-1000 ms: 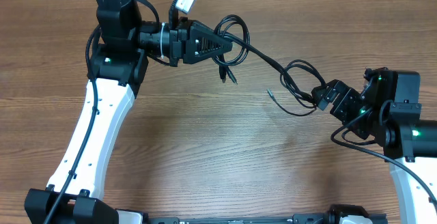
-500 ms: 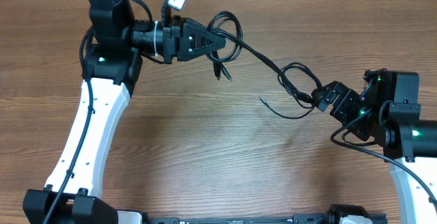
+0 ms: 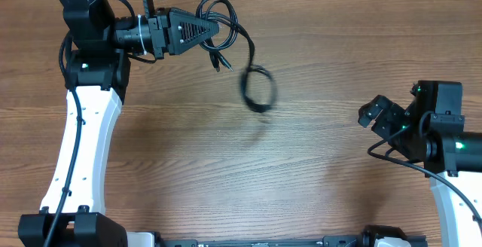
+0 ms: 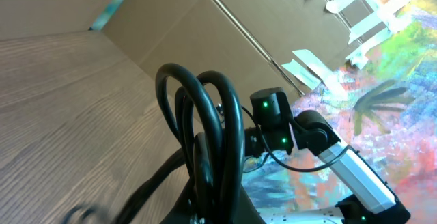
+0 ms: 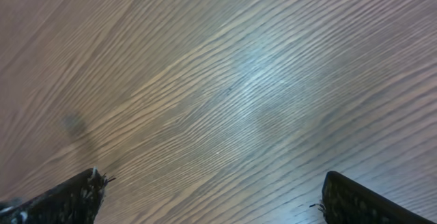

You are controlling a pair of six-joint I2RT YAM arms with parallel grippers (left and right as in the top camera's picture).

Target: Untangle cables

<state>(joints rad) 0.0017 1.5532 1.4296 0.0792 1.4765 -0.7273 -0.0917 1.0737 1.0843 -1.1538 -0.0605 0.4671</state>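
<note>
- The cables (image 3: 239, 40) are now all at the far middle of the table (image 3: 301, 187). They are bunched in coils at the tip of my left gripper (image 3: 213, 27).
- A second ago the bundle was stretched across the far side between both arms, with its right end at the right arm. That end has come free, and the whole run has followed the left arm further left.
- One loop (image 3: 258, 89) trails out to the right of the bundle and a little nearer. It is blurred, so I take it to be swinging, and I cannot tell whether it touches the wood.
- A pair of plug ends (image 3: 218, 62) hangs just near of the coils.
- The left gripper is clamped tight on the cables. In its wrist view, thick black coils rise right in front of the camera and hide the fingers.
- The right gripper (image 3: 374, 116) sits at the right edge, well apart from every cord. Its fingers (image 5: 68, 197) are spread as wide as they go, and only bare wood shows between them.
- My judgement is that the pull-apart did not separate anything. The coils look as knotted as before, and they are now held from one side only.
- Next I would bring the right arm back in for the trailing loop or a plug end.
- The risk is grabbing two strands at once while the loop is moving.
</note>
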